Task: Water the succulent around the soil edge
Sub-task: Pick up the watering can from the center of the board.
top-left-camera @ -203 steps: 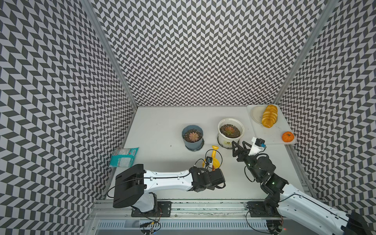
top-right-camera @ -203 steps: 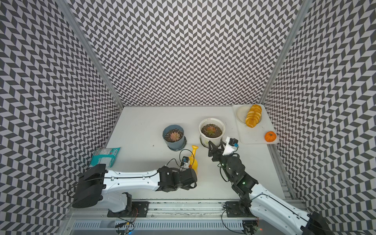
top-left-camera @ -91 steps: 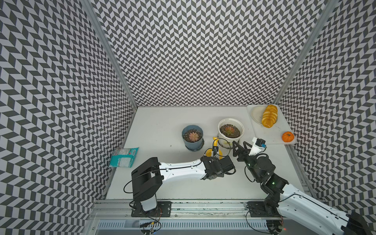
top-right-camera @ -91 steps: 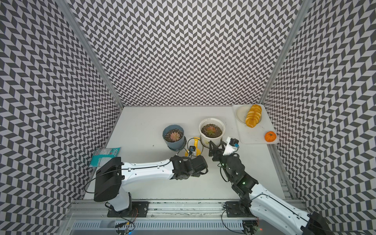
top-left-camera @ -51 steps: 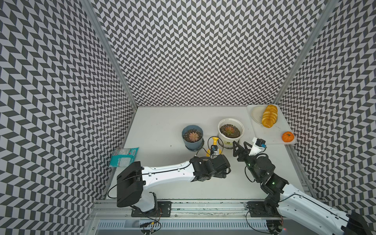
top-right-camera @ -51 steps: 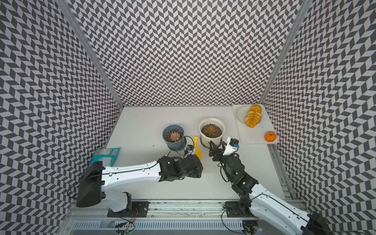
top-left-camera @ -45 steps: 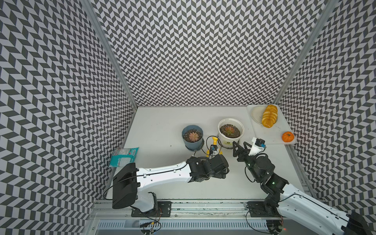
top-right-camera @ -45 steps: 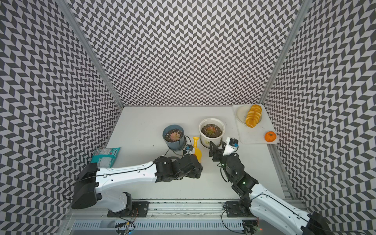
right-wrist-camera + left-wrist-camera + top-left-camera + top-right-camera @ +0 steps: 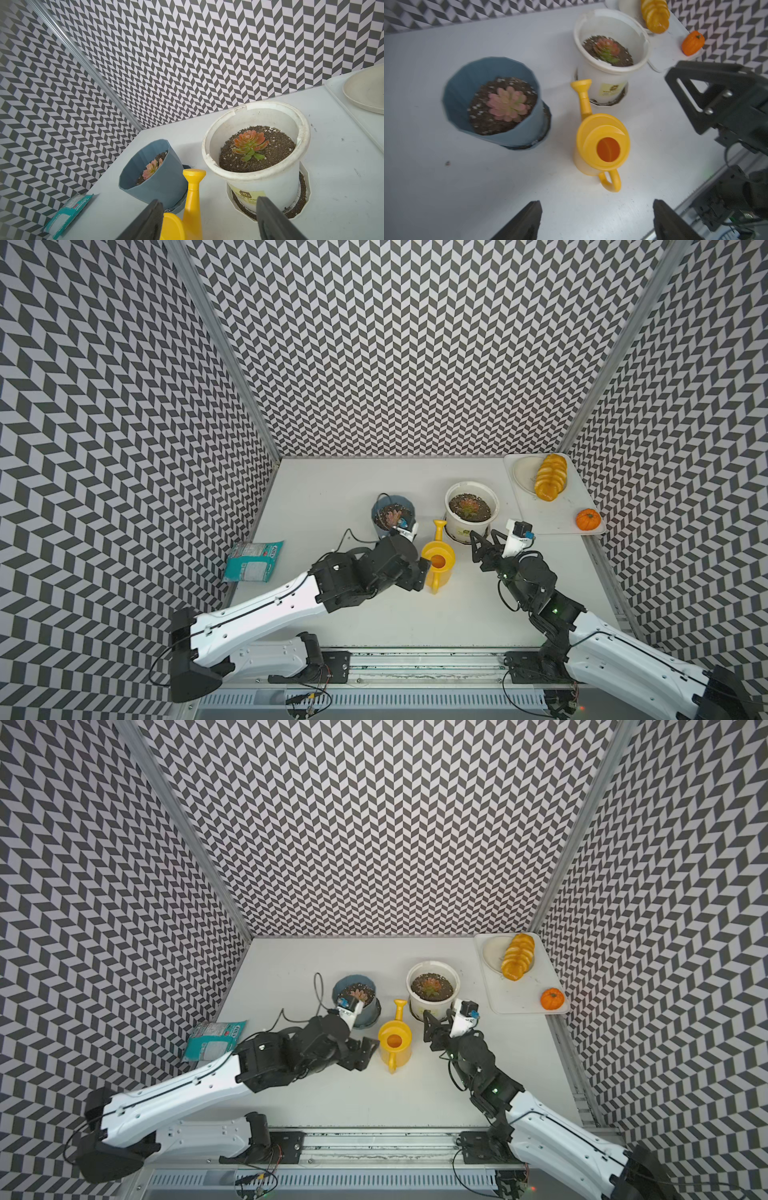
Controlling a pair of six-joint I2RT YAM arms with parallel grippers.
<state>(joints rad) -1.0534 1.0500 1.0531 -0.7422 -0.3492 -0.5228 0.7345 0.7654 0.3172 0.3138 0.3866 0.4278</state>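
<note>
yellow watering can point(image 9: 437, 566) stood upright, spout toward white pot point(image 9: 471, 507), handle toward robot; left gripper point(image 9: 365, 1052) and right gripper point(image 9: 436, 1032) spread, empty, flanking it; succulent point(image 9: 507, 104) nearby.

Pale pink succulent point(image 9: 507, 106) in a blue-grey pot point(image 9: 467, 83), ringed by dark, pale-specked soil edge point(image 9: 481, 122), beside a bright yellow watering can point(image 9: 602, 145) on a white table point(image 9: 332, 497). A red-green rosette point(image 9: 250, 145) sits in a white pot point(image 9: 268, 180). Black-and-white chevron walls point(image 9: 415, 344) surround; a teal packet point(image 9: 251, 561) and orange pumpkin point(image 9: 588, 519) lie apart.
</note>
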